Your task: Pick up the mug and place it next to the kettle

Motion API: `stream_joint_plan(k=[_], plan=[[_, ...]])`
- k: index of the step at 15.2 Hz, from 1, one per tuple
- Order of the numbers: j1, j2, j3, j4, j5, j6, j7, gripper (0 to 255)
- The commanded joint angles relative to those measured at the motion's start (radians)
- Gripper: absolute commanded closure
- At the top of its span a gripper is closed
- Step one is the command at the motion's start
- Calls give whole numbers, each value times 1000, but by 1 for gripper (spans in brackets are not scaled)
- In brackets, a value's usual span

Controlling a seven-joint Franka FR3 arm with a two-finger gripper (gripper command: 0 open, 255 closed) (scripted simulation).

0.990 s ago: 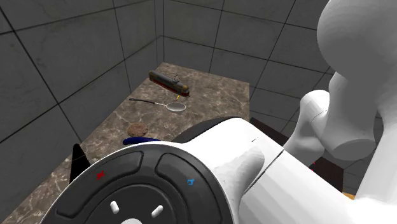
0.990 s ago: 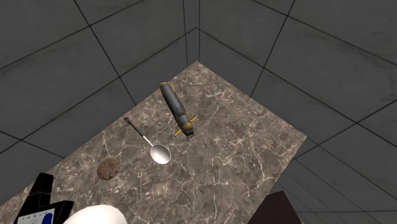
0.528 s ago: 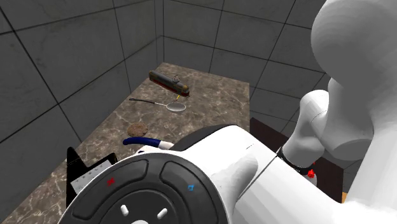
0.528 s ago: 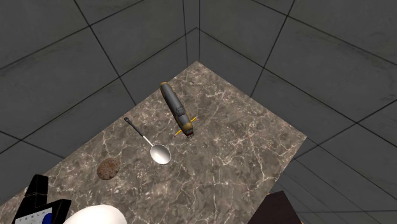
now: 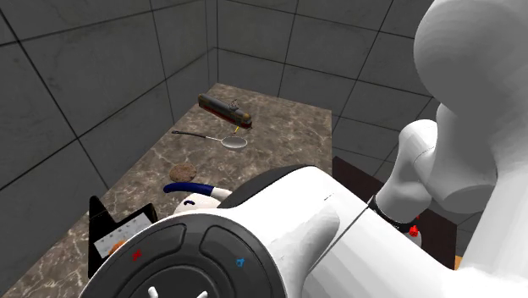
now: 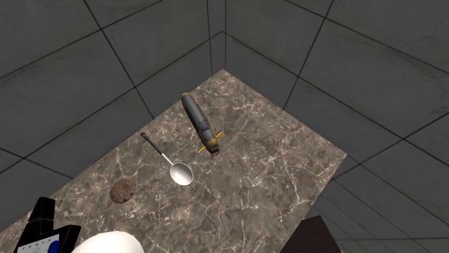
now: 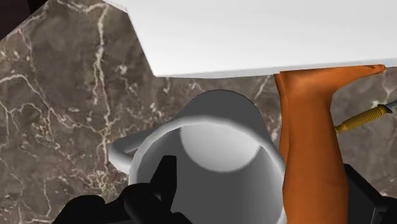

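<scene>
A brown marble counter (image 6: 273, 180) occupies the corner formed by two dark grey tiled walls (image 6: 324, 43). In the wrist view, the black gripper (image 7: 156, 194) enters from the lower edge and overlaps the rim of the mug (image 7: 219, 149) on the side that bears the handle. Whether the gripper is apart, together or clamped on the mug cannot be told, since its other side is hidden. The mug, pale grey-white, sits directly ahead of the gripper with its open mouth facing the camera and its handle pointing out over the marble. An orange object (image 7: 312, 153) overlaps the side of the mug away from the handle, and a broad white slab (image 7: 254, 32) lies beyond both. A yellow ribbed rod (image 7: 362, 118) projects from behind the orange object. In the shoulder view, the white arm (image 5: 338, 237) covers the foreground. At its edge toward that view's left appear a black object with a pale panel (image 5: 106, 222) and a blue-and-white curved piece (image 5: 193, 190). Farther along the counter lie, in order and apart from one another, a brown disc (image 5: 182, 172), a metal spoon (image 5: 210, 136) and a dark elongated model with yellow details (image 5: 225, 111), the last nearest the corner.
</scene>
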Motion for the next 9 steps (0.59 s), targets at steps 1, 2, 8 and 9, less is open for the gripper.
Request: stream_joint_plan(k=[1, 2, 8, 9], plan=[[-7, -24, 5, 29, 21, -48, -16, 0], [-10, -38, 8, 50, 33, -79, -24, 0], [-11, -48, 10, 67, 41, -104, -30, 0], [-11, -48, 10, 67, 41, -104, -30, 0]])
